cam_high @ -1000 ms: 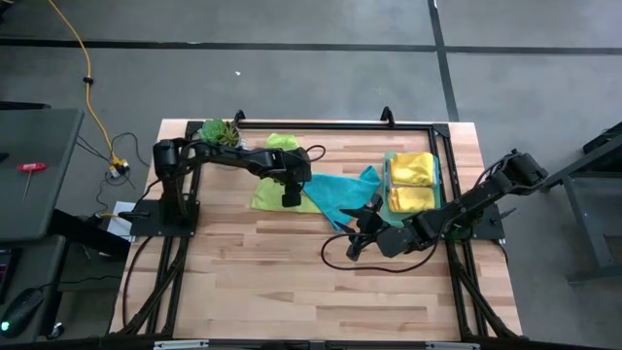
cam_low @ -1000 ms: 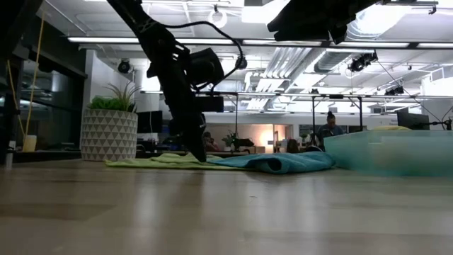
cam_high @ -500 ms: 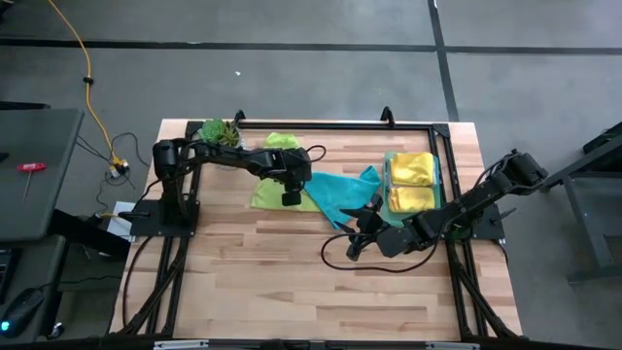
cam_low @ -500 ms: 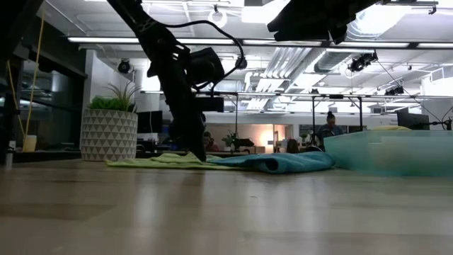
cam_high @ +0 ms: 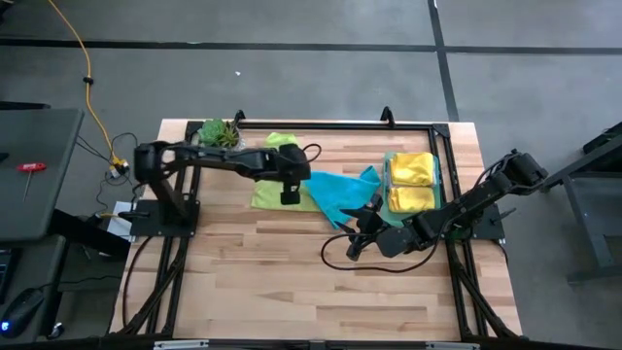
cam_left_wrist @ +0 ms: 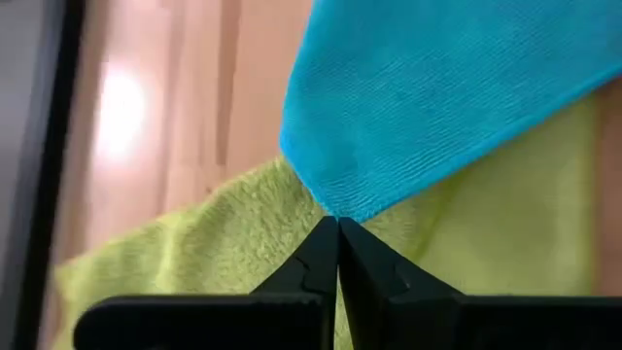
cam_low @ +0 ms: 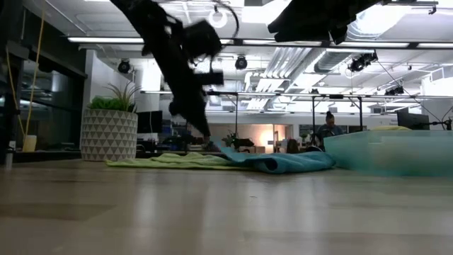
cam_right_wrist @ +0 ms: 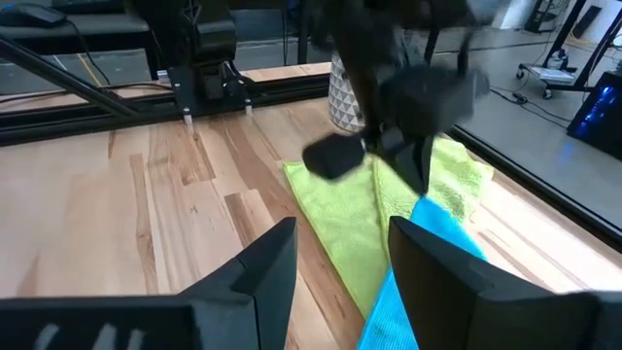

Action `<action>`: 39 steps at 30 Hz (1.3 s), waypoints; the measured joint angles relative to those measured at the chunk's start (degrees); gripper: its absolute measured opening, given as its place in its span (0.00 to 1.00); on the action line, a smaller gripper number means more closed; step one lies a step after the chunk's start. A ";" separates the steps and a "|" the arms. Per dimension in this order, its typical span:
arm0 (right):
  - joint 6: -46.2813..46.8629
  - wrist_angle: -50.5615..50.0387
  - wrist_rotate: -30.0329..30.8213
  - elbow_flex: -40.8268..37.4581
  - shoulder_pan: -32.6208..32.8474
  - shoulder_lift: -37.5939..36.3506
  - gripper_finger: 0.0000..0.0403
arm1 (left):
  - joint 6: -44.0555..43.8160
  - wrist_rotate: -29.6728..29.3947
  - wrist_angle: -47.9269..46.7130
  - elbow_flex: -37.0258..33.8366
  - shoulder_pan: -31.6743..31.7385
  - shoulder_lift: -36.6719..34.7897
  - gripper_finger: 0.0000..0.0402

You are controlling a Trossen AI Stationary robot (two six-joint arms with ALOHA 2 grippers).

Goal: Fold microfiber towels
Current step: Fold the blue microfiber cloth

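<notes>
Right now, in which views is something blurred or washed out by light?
Low view: the left arm is smeared by motion, and the green tray looks soft. Left wrist view: a bright glare patch on the table, its wood out of focus, while the blue towel is sharp. Right wrist view: the left gripper is blurred.

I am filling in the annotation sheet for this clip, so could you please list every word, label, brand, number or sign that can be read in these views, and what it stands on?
None: no legible text shows in any view.
The teal towel, lime towel and yellow towels in the green tray are plain.
The plant pot bears only a triangle pattern.
Anything in the room behind is too small to read.
</notes>
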 joint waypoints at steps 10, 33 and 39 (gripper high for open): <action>-0.29 0.00 1.76 0.00 0.00 0.00 0.39 | -2.49 -6.08 -0.20 0.06 -9.02 -18.74 0.00; 0.08 0.02 4.96 0.00 0.00 0.00 0.39 | -13.59 9.98 -3.18 -1.73 -36.70 -18.35 0.00; 0.11 -0.14 4.98 0.00 0.00 0.00 0.39 | -18.83 12.05 0.72 -2.12 -43.90 -2.56 0.00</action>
